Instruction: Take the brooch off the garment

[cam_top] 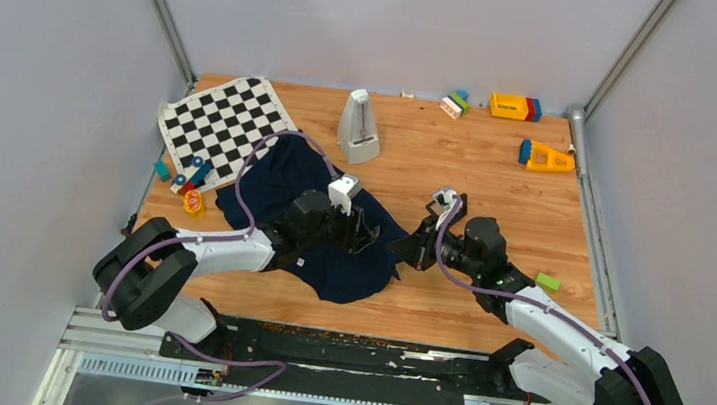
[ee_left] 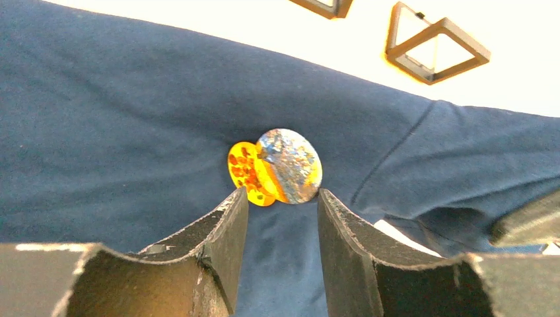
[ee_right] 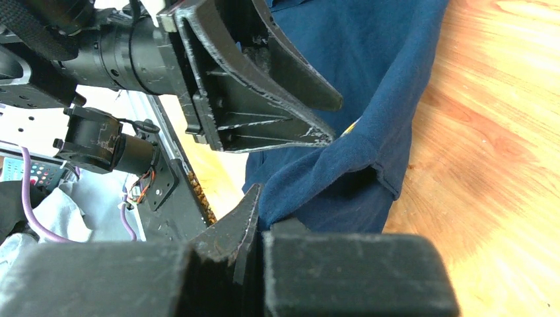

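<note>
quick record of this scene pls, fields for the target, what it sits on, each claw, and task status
target: small round silvery disc brooch, orange piece at its left edge
sits on: dark navy-blue cloth shirt, crumpled on the wooden table
left claw: open, fingers either side just below the brooch, not gripping it
right claw: apparently shut on the shirt's edge, holding up a fold
status: brooch not yet off the shirt
</note>
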You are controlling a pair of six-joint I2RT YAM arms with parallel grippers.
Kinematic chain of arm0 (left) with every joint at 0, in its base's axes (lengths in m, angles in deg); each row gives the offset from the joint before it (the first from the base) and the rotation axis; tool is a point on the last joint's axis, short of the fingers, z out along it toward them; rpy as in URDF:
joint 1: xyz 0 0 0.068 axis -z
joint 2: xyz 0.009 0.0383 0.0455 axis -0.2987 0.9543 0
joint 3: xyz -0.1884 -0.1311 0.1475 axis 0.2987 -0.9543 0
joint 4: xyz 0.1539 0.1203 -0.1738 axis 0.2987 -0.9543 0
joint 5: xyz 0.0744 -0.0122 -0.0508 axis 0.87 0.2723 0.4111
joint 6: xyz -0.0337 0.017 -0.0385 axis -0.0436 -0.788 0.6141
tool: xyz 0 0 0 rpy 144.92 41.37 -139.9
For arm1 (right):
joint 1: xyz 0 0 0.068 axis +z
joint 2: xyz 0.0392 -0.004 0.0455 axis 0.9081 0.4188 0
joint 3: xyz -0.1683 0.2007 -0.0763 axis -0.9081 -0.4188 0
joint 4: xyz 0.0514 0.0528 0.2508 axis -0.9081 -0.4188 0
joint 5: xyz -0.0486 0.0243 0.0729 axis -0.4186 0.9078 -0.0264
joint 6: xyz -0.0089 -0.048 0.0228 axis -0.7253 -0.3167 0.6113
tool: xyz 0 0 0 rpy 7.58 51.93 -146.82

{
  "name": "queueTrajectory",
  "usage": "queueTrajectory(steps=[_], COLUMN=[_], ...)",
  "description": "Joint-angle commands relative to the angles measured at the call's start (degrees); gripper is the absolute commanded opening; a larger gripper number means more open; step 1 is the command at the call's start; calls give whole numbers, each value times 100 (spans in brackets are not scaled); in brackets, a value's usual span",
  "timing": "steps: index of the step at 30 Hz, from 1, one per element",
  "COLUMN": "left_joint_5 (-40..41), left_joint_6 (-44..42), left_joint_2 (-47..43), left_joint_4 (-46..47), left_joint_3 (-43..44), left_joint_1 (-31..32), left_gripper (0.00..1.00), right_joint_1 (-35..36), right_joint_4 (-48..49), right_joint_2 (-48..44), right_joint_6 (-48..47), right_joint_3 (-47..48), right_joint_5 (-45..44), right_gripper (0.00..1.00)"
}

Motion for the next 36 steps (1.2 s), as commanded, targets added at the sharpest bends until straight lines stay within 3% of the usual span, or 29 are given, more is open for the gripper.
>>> queueTrajectory(steps=[1, 9, 14, 23, 28, 32, 36], left_joint_5=[-437, -390, -282, 320, 276, -144, -99], left_joint_6=[-201, -362, -499, -712, -769, -845, -898], left_joint_2=[-348, -65, 175, 166, 100, 82, -8], left_joint_4=[634, 622, 527, -91, -73, 106, -17], left_joint_3=[-153, 51, 209, 380, 371, 344, 357], left_joint_1=[-13, 50, 68, 68, 68, 68, 68], left_gripper=[52, 57, 52, 37, 21, 2, 0], right_joint_1=[30, 30, 31, 30, 30, 30, 30], right_joint_4=[242, 263, 277, 233, 233, 237, 191], right_joint_2=[-44, -46, -52, -36, 8, 98, 98], right_joint_6=[-102, -97, -85, -93, -94, -103, -89], right_joint_3=[40, 41, 40, 43, 66, 100, 101], right_joint_5=[78, 156, 175, 168, 197, 267, 147], right_gripper=[1, 1, 0, 0, 0, 0, 1])
